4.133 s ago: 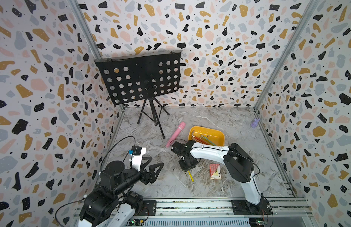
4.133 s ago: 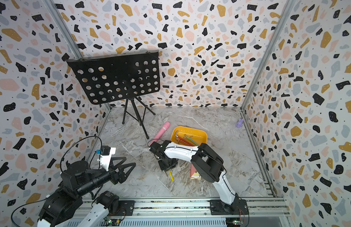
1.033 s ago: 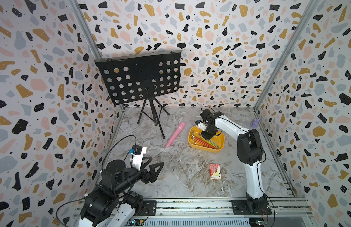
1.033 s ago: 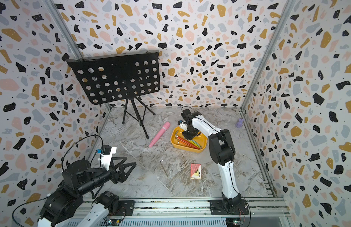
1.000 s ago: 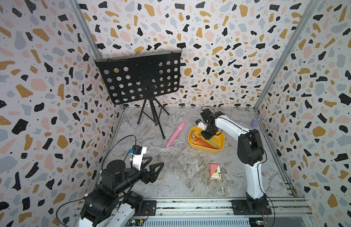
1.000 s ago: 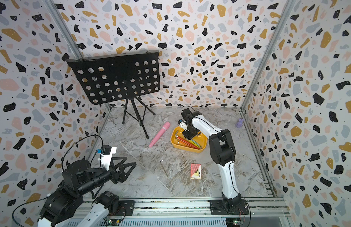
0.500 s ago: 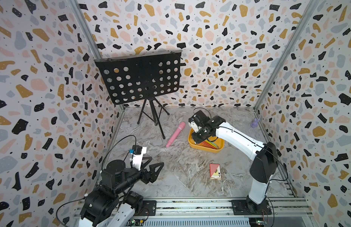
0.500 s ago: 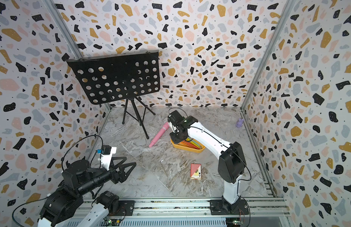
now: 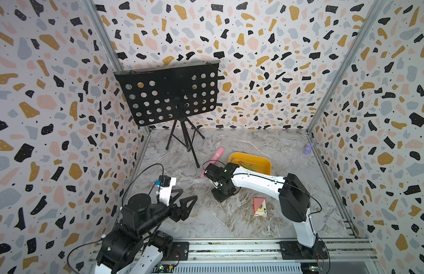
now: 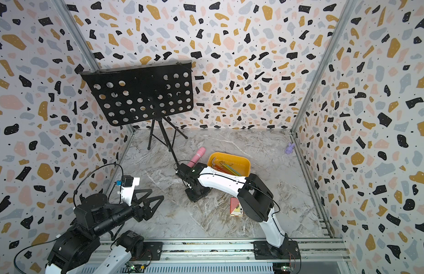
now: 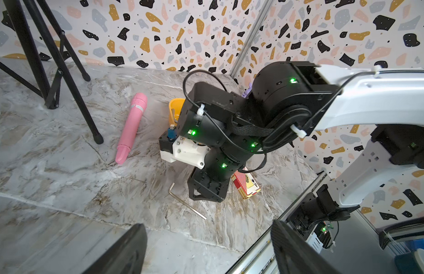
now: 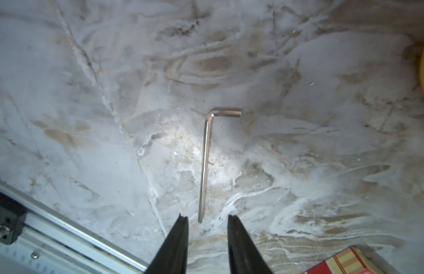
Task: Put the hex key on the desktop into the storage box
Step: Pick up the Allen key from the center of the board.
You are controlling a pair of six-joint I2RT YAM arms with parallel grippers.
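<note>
Approach step: hovering over hex key, flat on desktop toward front edge, well apart from storage box. Right gripper narrowly parted, empty, tips at shank's end; left gripper parted, empty. Next, likely: descend, pinch shank, lift.

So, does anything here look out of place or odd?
One hex key lies alone on the desktop, outside the yellow box that holds thin coloured tools. The right gripper hangs by its long end, jaws open, nothing gripped. Nothing looks spilled or damaged.
</note>
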